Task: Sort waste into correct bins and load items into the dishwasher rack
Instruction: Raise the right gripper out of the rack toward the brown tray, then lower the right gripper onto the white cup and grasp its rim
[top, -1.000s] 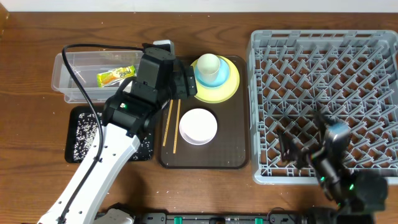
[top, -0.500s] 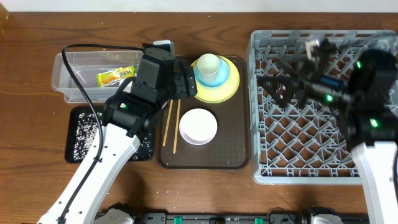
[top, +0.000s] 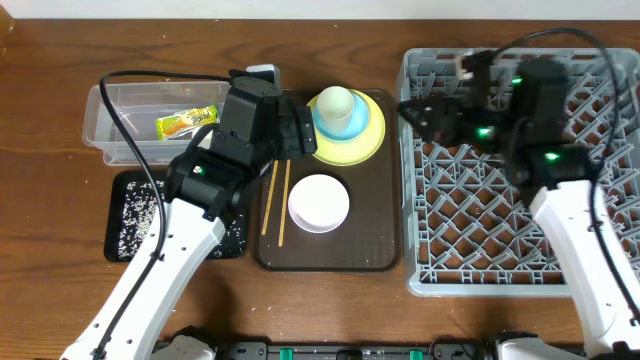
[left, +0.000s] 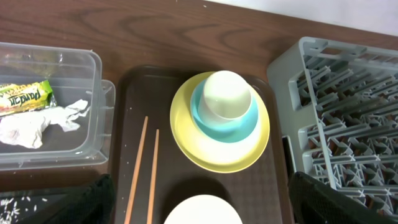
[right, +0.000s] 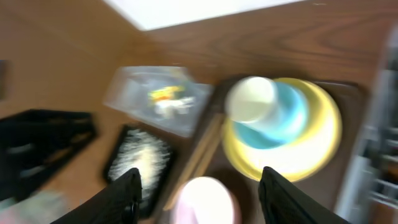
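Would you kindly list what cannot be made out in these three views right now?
- Napkin: in the overhead view, hidden under the left arm.
- Black tray: overhead, its right part is covered by that arm.
- White bowl: left wrist view, cut off by the bottom edge.
- Wrapper: right wrist view, print lost to motion blur.
- Rack: overhead, part of the floor is hidden by the right arm.
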